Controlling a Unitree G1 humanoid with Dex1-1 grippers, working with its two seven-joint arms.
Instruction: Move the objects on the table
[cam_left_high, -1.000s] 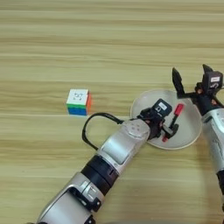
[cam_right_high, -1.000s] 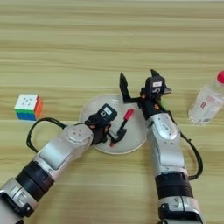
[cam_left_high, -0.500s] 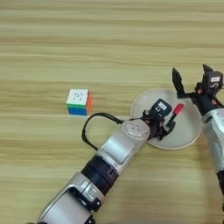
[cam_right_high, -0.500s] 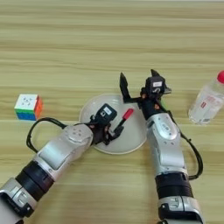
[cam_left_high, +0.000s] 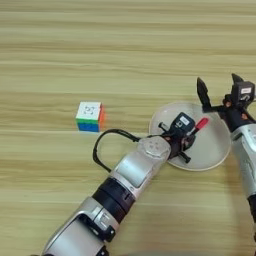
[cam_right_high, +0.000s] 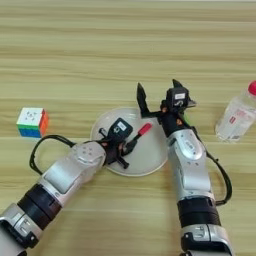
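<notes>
Red and slim, the marker pen (cam_right_high: 136, 136) lies slanted over the round pale plate (cam_right_high: 150, 162), red cap up toward the right, its lower end clamped in the left tool (cam_right_high: 121, 146). The right tool (cam_right_high: 157, 94) stands with fingers spread wide just beyond the plate's far rim, close to the cap. The multicoloured puzzle cube (cam_left_high: 90, 116) sits well left on the wood-grain surface (cam_left_high: 100, 50); a clear plastic bottle (cam_right_high: 238, 114) lies right.

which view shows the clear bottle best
The right eye view: the clear bottle with its red cap stands at the right edge, right of the right gripper. The left eye view does not show it at all.
</notes>
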